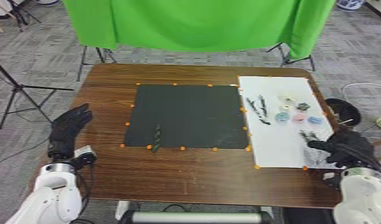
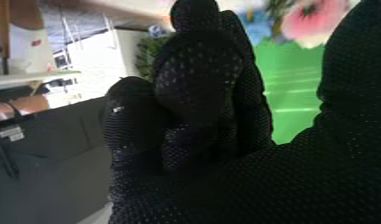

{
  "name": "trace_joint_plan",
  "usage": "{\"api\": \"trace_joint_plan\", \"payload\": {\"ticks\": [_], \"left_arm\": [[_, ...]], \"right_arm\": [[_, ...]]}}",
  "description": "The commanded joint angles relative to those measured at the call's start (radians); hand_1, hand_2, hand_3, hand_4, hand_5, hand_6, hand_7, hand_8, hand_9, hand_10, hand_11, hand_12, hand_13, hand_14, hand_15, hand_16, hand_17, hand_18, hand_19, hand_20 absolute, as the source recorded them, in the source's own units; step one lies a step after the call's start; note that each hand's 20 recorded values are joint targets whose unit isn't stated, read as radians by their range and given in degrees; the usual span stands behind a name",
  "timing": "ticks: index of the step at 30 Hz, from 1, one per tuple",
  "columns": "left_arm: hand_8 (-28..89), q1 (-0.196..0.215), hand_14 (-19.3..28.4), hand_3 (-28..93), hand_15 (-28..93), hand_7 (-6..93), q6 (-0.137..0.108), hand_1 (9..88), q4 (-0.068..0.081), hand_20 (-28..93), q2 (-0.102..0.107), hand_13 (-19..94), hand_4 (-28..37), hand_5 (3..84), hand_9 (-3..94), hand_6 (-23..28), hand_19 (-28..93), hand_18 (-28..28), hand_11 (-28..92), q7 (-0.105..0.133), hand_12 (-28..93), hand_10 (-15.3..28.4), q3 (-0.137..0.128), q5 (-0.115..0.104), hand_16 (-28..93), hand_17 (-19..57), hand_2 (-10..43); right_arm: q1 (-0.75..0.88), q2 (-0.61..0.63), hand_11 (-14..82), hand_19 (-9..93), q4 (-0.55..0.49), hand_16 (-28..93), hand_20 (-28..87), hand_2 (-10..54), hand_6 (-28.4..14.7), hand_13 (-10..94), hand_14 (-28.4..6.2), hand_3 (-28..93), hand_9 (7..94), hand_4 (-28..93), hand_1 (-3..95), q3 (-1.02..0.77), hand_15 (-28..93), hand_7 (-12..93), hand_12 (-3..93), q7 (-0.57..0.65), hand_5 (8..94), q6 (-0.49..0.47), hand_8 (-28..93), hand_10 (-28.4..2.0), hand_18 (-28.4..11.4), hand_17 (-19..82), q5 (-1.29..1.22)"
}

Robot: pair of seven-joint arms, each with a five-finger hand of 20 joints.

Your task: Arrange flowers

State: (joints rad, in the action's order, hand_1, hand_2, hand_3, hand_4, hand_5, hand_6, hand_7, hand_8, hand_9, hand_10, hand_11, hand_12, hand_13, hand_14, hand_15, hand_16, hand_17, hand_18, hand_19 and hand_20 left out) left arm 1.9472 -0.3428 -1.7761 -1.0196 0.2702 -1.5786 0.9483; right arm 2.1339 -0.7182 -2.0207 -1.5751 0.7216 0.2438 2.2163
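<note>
Brown wooden surface (image 1: 169, 175) carries a green stem (image 1: 157, 136) on the black mat (image 1: 186, 112), pastel flowers (image 1: 299, 118) on the white sheet (image 1: 271, 152). Picking seems the step; the right robot hand (image 1: 348, 150), fingers loosely straight (apparently empty), should next pinch a sprig (image 1: 307, 136).

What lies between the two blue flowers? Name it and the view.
The head view shows a pink flower between the left blue flower and the right one.

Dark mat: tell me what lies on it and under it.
A green stem lies on the dark mat, toward its near left corner. Anything underneath is covered.
</note>
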Motion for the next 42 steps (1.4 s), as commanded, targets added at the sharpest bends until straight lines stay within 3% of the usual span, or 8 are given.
{"api": "trace_joint_plan", "payload": {"ticks": [1,5,6,9,17,25,29,42], "left_arm": [[-8,0.004,15.3,71,19,17.3,0.014,27.3,0.002,18,-0.003,39,-27.3,50.4,47.8,2.0,13,11.6,20,-0.009,10,13.1,0.011,0.003,-3,10.7,-2.2],[-8,0.004,15.2,71,19,17.3,0.013,27.3,0.002,18,-0.001,39,-27.0,50.4,47.7,2.0,13,11.5,20,-0.005,10,13.1,0.01,0.002,-3,10.7,-2.2],[-8,0.001,15.2,71,19,17.3,0.013,27.5,0.004,18,-0.001,39,-27.0,50.3,47.8,2.0,13,11.6,20,-0.003,10,13.1,0.01,0.001,-3,10.7,-2.2],[-8,-0.003,15.3,71,19,17.3,0.01,27.7,0.003,18,0.001,39,-26.8,50.4,47.7,2.0,13,11.6,20,0.002,10,13.1,0.011,-0.002,-3,10.7,-2.1],[-8,-0.004,15.3,71,19,17.3,0.012,27.7,0.004,18,0.002,39,-26.6,50.3,47.7,2.0,13,11.6,20,0.0,10,13.1,0.014,-0.002,-3,10.6,-2.2],[-8,0.007,15.2,71,19,17.3,0.012,27.7,-0.007,18,0.005,39,-26.3,50.4,47.6,2.0,13,11.6,20,-0.004,10,13.1,0.004,-0.002,-3,10.5,-2.4],[-8,0.015,15.3,71,19,17.3,0.009,27.8,-0.012,18,0.009,39,-26.2,50.3,47.6,2.0,13,11.6,20,-0.008,10,13.1,-0.003,-0.001,-3,10.5,-2.4],[-8,-0.034,15.3,71,19,17.2,0.027,27.6,0.012,18,0.009,39,-26.0,50.3,47.5,2.1,13,11.6,20,-0.012,10,13.1,0.036,0.003,-3,10.4,-2.7]], "right_arm": [[-0.016,-0.004,26.9,90,0.021,33,31,-9.5,-5.3,92,-4.3,64,84.5,-10,33.7,0.045,49,21,22.7,0.016,68.6,0.002,-6,-14.3,-6.9,70,0.005],[-0.029,-0.001,28.8,89,0.032,32,32,-9.5,-4.8,93,-3.6,64,86.0,-10,41.3,0.059,49,22,23.2,0.018,70.2,0.053,-3,-13.5,-6.0,72,0.008],[-0.035,0.0,28.9,88,0.033,32,34,-9.5,-5.1,94,-3.5,61,86.9,-10,45.5,0.059,49,21,24.6,0.017,71.1,0.062,7,-13.1,-5.8,72,0.008],[-0.046,0.009,24.8,87,0.031,30,38,-9.5,-4.4,94,-2.8,57,90.9,-6,55.9,0.054,52,25,33.8,0.001,75.5,0.128,19,-11.1,-5.3,74,0.005],[-0.098,0.018,26.4,86,-0.066,27,39,-9.5,-4.8,94,-2.4,60,92.6,-3,57.7,0.031,56,30,34.8,-0.022,77.4,0.14,17,-10.6,-4.9,76,-0.021],[-0.349,-0.02,27.1,86,-0.141,26,40,-9.5,-5.2,94,-2.3,61,92.8,-3,57.5,0.271,56,31,34.5,-0.064,77.8,0.118,16,-10.5,-4.6,76,-0.082],[-0.559,-0.058,27.1,86,-0.104,26,39,-9.5,-5.2,94,-2.2,60,92.8,-3,57.7,0.498,56,31,34.4,-0.086,77.8,0.096,16,-10.5,-4.4,76,-0.108],[-0.992,-0.271,27.4,86,0.163,26,39,-9.5,-5.3,94,-2.2,60,92.9,-2,57.6,0.975,56,31,34.0,-0.133,78.0,0.032,16,-10.5,-4.3,77,-0.133]]}}
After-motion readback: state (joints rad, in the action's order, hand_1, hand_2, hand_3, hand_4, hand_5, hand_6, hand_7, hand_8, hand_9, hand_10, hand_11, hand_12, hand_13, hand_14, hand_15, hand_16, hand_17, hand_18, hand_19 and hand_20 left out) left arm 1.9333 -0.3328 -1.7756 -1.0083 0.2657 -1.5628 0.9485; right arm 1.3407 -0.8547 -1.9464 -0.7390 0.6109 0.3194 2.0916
